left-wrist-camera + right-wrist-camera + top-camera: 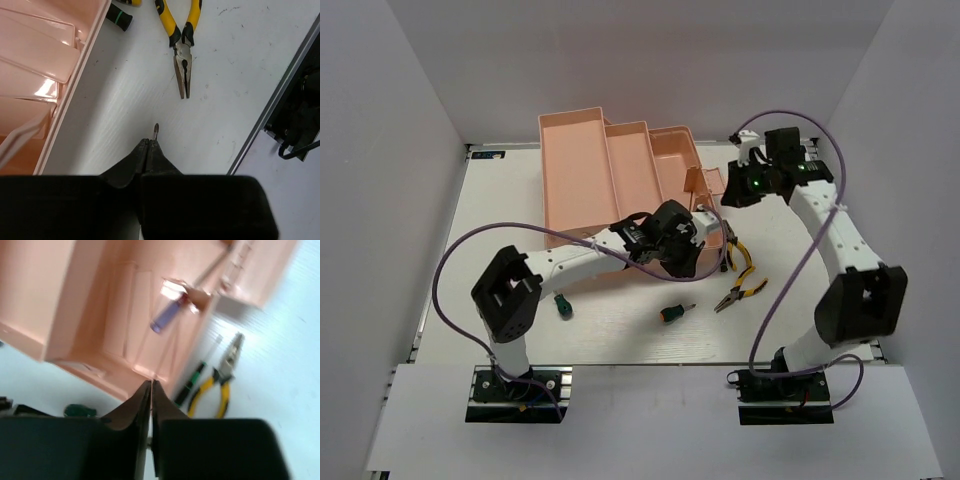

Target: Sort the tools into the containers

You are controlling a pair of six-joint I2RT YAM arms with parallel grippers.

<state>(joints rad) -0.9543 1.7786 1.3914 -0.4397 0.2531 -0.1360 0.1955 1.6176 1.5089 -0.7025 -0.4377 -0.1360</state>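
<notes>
- So, L gripper (pixel 149 143)?
- Jaws shut, looks empty; R gripper (pixel 151 385) shut too. Stubby screwdriver (pixel 675 312) lies loose by pliers (pixel 740 290), outside box (pixel 580 170). Open wide, drop square over handle, grip mid-handle.

Salmon-pink toolbox (pixel 575 180), yellow-and-black pliers (pixel 738 293), white table (pixel 620 340)

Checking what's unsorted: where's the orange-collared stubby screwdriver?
The screwdriver lies on the table in the top view, just left of the nearer pliers, in front of the toolbox.
</notes>
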